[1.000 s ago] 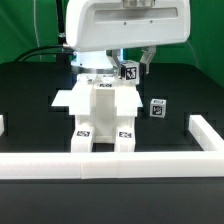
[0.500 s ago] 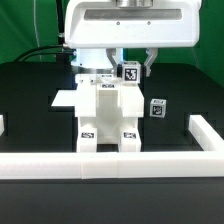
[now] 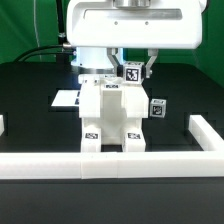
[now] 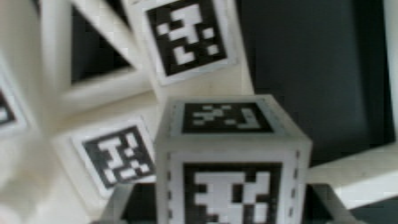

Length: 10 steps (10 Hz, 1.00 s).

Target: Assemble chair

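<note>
On the black table [image 3: 30, 120], a white border rail [image 3: 110, 165] lines one edge, and the half-built chair [image 3: 108, 118] stands upright just beside it. Our tool [image 3: 132, 67] hangs at the chair's top, closed on a small tagged white cube [image 3: 129, 73]. The wrist view shows that cube before the cross-braced side [image 4: 89, 70]. We judge the step is screwing this cube on: keep it level and turn it about the upright axis without tipping the chair. 1 loose tagged block [image 3: 157, 108] lies nearby.
</note>
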Each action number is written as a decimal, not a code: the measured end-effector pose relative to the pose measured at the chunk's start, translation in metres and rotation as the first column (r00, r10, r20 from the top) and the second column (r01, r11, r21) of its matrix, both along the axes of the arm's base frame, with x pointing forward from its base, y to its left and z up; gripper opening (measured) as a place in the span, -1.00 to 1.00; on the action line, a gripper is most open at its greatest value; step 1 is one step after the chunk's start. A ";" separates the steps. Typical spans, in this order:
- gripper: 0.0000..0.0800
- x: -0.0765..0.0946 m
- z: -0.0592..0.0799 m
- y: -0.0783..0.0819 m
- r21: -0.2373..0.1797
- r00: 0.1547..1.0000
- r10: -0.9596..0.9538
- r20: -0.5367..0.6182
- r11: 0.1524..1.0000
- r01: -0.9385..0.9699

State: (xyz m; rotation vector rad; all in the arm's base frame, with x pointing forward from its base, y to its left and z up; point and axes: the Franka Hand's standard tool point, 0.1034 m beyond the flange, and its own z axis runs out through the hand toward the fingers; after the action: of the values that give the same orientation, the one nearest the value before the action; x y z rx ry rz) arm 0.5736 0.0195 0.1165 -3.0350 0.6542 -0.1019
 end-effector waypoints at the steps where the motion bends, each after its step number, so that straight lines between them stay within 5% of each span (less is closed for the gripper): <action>1: -0.30 0.000 0.000 0.000 0.004 0.999 -0.053 -0.001 0.999 0.053; 4: -0.30 0.000 0.000 0.001 0.024 0.977 -0.214 -0.008 0.977 0.214; 10: -0.30 0.000 -0.001 0.005 0.071 0.795 -0.605 -0.048 0.791 0.607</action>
State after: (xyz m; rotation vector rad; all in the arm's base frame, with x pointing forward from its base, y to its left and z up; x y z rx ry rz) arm 0.5732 0.0249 0.1152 -2.6180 1.5696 -0.0520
